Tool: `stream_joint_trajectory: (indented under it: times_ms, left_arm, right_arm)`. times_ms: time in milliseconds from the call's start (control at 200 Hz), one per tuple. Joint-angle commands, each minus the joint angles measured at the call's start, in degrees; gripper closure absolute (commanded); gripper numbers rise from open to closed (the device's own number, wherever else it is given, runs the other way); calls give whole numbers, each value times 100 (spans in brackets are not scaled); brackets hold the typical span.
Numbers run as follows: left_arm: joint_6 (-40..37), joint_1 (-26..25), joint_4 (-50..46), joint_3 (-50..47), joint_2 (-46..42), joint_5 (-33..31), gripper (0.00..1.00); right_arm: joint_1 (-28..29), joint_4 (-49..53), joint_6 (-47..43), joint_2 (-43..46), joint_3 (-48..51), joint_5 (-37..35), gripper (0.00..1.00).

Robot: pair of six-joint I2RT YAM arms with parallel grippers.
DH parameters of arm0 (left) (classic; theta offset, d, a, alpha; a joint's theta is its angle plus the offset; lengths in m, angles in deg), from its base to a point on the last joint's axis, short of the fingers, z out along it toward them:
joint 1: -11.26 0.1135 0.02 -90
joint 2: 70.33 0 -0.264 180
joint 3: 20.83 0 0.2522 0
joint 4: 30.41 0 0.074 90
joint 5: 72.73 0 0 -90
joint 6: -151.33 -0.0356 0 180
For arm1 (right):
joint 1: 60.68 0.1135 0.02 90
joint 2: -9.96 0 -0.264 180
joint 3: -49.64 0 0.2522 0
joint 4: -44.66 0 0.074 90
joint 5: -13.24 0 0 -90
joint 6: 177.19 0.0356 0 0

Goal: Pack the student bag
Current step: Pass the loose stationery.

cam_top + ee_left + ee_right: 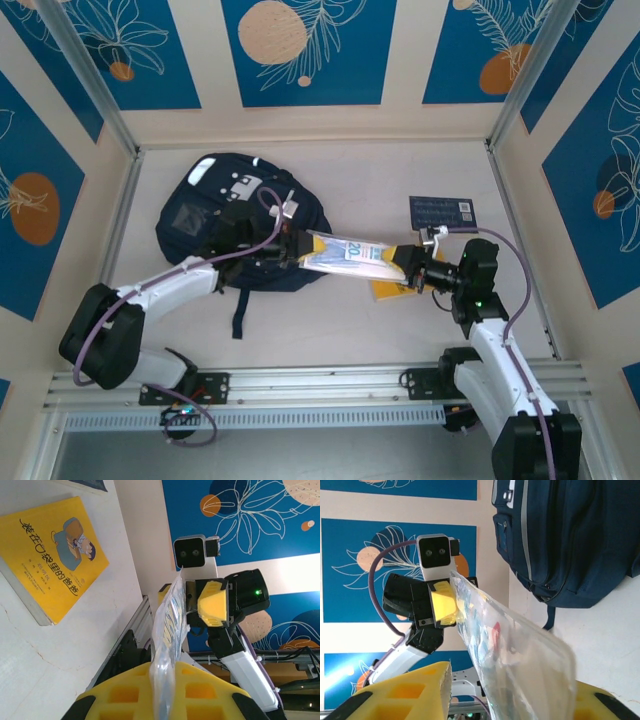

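The student bag (225,215), a navy backpack with white stripes, lies at the back left of the table and hangs at the top right of the right wrist view (580,535). A clear plastic pouch (350,253) with printed items inside spans the gap between both grippers, above the table. My left gripper (162,672) is shut on one end of the pouch (167,640), just beside the bag. My right gripper (512,680) stands open around the other end of the pouch (520,655); its left pad (420,690) is clear of the plastic.
A yellow book (52,555) lies flat on the table under the right gripper (408,268). A small navy booklet (441,211) lies at the back right. The frame rail (320,385) runs along the near edge.
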Motion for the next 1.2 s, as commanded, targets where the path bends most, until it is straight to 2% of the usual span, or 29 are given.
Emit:
stream_joint_trajectory:
  times_ms: [0,85,235,275,340,415,480,540,650,775,920,1100,1195]
  left_arm:
    - [-66,84,44,90,-1,99,100]
    - [-111,82,-56,109,2,92,97]
    - [-212,84,-257,114,-14,66,90]
    - [-232,81,-302,121,-9,66,83]
    - [-375,91,-559,175,-33,26,64]
    - [-938,129,-1470,366,-150,-217,49]
    - [-1596,193,-2495,625,-301,-686,44]
    - [-2320,221,-3610,1008,-438,-1431,40]
    - [-3294,217,-5267,1773,-424,-2998,38]
    - [-3622,183,-6240,2377,-27,-4623,37]
    - [-3692,-17,-6885,3072,797,-5927,36]
    - [-4344,-288,-7308,4210,1936,-6844,35]
    - [-4624,-303,-7447,4727,2511,-6898,34]
  right_arm:
    - [-23,-233,67,60,48,210,71]
    - [-30,-307,118,56,41,186,78]
    - [-22,-174,63,92,-10,91,85]
    - [-23,-171,64,90,-9,70,87]
    - [-23,-153,61,108,-22,42,89]
    - [-30,62,-53,188,-85,-62,91]
    - [-23,414,-327,261,-201,-164,95]
    - [-15,1006,-721,291,-379,-372,98]
    - [98,2663,-1751,383,-848,-1394,100]
    - [295,3499,-2241,535,-1130,-2424,100]
    - [425,3986,-2551,548,-1391,-3164,100]
    - [470,3850,-2617,496,-1407,-3192,100]
    - [478,3759,-2613,456,-1403,-3166,100]
